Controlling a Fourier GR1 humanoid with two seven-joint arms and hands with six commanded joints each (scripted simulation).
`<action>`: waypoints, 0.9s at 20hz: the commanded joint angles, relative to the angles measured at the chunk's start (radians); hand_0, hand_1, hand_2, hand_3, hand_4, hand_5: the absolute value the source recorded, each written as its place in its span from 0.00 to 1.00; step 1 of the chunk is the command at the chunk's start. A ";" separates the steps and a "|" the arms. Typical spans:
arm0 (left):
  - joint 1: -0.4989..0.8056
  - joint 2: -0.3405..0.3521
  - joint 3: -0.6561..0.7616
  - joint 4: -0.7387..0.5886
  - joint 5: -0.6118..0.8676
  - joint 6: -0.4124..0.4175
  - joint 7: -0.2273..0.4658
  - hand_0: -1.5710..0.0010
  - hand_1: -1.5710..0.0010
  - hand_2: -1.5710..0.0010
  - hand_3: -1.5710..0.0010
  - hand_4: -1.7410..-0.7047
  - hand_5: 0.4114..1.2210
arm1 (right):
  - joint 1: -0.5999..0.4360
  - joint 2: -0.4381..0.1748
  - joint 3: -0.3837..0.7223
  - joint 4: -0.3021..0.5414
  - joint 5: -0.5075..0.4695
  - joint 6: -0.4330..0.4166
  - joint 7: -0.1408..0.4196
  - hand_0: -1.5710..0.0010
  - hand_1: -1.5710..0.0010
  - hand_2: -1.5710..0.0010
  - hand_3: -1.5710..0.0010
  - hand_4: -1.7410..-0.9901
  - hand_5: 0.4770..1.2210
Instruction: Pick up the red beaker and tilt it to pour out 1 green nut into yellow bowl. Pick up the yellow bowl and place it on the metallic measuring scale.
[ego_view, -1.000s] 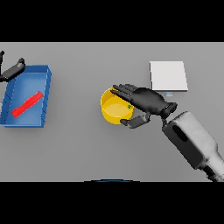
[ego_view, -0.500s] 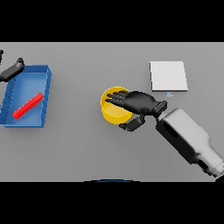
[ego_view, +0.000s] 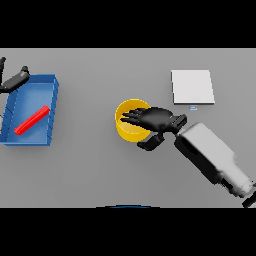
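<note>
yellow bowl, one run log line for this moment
right hand over yellow bowl, fingers spread | bowl on table | scale bare | left hand idle

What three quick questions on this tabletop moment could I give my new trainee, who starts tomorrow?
1. True or false: the yellow bowl stands on the measuring scale.
2. What lies in the blue tray?
3. Which hand is over the bowl: A left, B right?

Key: 1 false, it stands on the table apart from the scale. 2 a red beaker. 3 B, the right hand; the left hand shows at the left edge.
</note>
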 joint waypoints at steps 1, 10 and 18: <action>0.008 -0.002 0.000 -0.011 0.003 0.001 -0.002 1.00 1.00 1.00 1.00 0.91 0.39 | -0.011 0.000 0.001 0.011 0.001 0.001 -0.010 1.00 1.00 1.00 0.99 0.61 0.31; 0.028 0.000 0.000 -0.051 0.006 0.003 0.007 1.00 1.00 1.00 1.00 0.92 0.39 | -0.001 0.011 0.013 0.030 0.006 -0.009 -0.034 0.70 0.76 0.76 0.73 0.35 0.70; 0.012 -0.003 0.000 -0.016 0.002 0.003 0.005 1.00 1.00 1.00 1.00 0.92 0.40 | -0.011 0.002 0.014 0.013 -0.004 0.020 -0.028 0.13 0.16 0.16 0.29 0.11 0.95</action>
